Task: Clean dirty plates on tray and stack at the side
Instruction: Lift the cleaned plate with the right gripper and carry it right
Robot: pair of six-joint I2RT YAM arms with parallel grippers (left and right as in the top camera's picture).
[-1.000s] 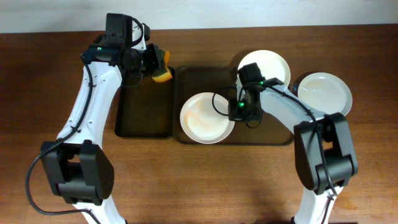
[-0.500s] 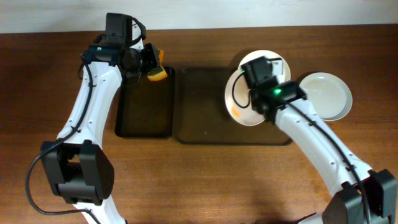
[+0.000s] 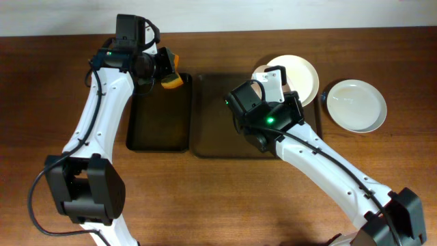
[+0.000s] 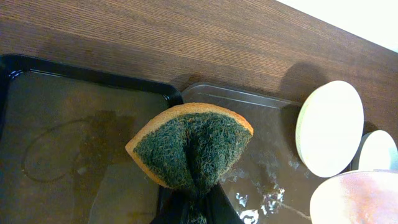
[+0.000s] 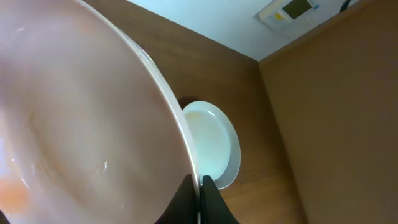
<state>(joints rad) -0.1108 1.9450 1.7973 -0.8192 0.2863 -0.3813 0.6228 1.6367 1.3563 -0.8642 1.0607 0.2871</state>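
Observation:
My right gripper (image 5: 199, 184) is shut on the rim of a white plate (image 5: 81, 112) with faint orange streaks, holding it tilted on edge above the dark brown tray (image 3: 222, 140). The arm hides most of this plate from overhead; the left wrist view shows it at the bottom right (image 4: 357, 198). A second plate (image 3: 297, 74) lies at the tray's far right corner. A third plate (image 3: 355, 106) lies on the wood tabletop to the right and shows in the right wrist view (image 5: 211, 146). My left gripper (image 4: 196, 202) is shut on a yellow-green sponge (image 4: 193, 149) over the tray's far left corner.
A narrower black tray (image 3: 157, 126) lies left of the brown tray, under my left gripper (image 3: 167, 72). Bare wood tabletop (image 3: 205, 198) runs along the front and the far right. Water beads shine on the brown tray (image 4: 267, 196).
My right arm has risen over the right part of the tray, carrying the streaked plate and tipping it on edge. The left arm and sponge have stayed put.

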